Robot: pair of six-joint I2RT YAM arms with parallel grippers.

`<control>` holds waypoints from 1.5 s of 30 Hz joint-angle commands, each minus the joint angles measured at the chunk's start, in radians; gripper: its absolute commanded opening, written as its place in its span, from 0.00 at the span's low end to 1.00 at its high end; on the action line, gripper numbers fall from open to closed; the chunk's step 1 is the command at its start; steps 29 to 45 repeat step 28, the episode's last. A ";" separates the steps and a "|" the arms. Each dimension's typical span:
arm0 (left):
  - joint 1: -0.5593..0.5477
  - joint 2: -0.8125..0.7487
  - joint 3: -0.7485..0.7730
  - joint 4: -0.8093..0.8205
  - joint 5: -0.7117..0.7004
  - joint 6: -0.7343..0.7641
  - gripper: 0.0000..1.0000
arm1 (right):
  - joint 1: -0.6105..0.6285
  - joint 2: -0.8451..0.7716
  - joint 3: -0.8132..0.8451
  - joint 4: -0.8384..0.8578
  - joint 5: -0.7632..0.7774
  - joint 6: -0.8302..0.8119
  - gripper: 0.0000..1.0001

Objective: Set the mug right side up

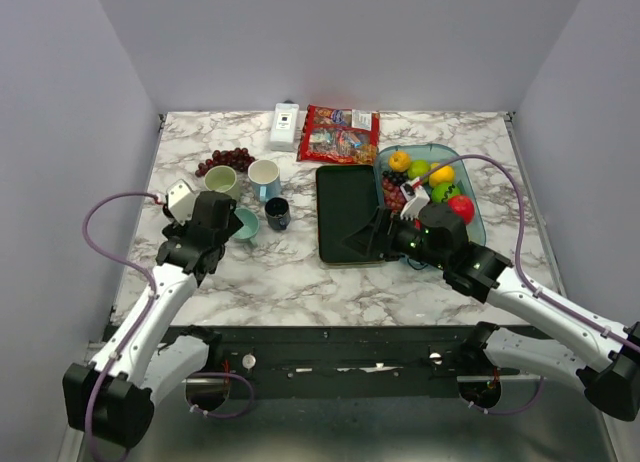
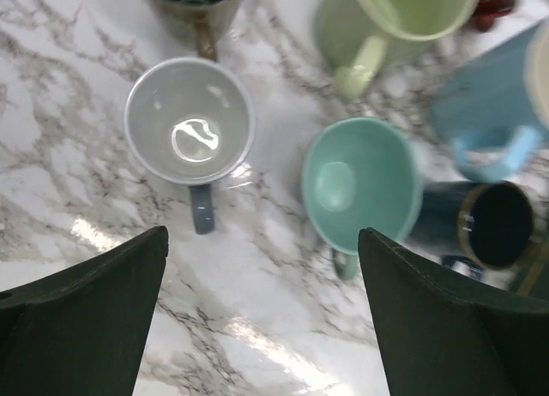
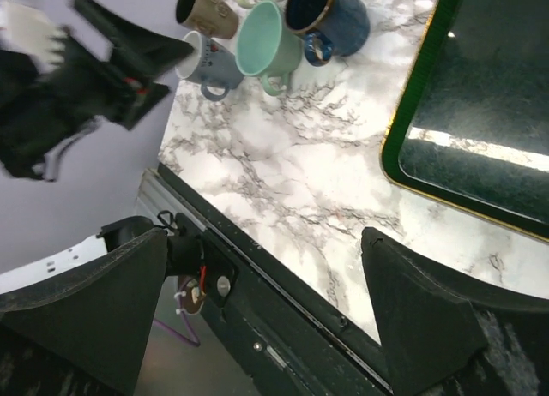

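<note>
A grey mug (image 2: 190, 132) stands mouth up on the marble, its handle pointing back toward my left gripper (image 2: 262, 319). That gripper is open and empty, hovering just short of the mug. A teal mug (image 2: 360, 182) stands to its right, also mouth up. In the top view my left gripper (image 1: 212, 232) covers the grey mug, beside the teal mug (image 1: 246, 224). The right wrist view shows the grey mug (image 3: 210, 66) upright too. My right gripper (image 1: 365, 242) is open and empty over the near edge of a dark tray (image 1: 345, 212).
A green mug (image 1: 221, 180), a blue-and-white mug (image 1: 265, 179), a navy mug (image 1: 278, 214) and a brown mug (image 3: 206, 10) crowd the grey one. Grapes (image 1: 225, 160), a white box (image 1: 285, 125) and a snack bag (image 1: 340, 134) lie behind; a blue fruit basin (image 1: 430, 150) stands to the right, beside the dark tray.
</note>
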 commanded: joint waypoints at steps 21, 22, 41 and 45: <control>-0.006 -0.416 0.529 -0.346 0.232 0.473 0.99 | -0.008 -0.447 0.160 -0.562 0.711 -0.095 1.00; -0.006 -0.414 0.538 -0.343 0.234 0.472 0.99 | -0.009 -0.454 0.161 -0.562 0.715 -0.100 1.00; -0.006 -0.413 0.526 -0.326 0.231 0.495 0.99 | -0.008 -0.450 0.187 -0.572 0.708 -0.109 1.00; -0.006 -0.413 0.526 -0.326 0.231 0.495 0.99 | -0.008 -0.450 0.187 -0.572 0.708 -0.109 1.00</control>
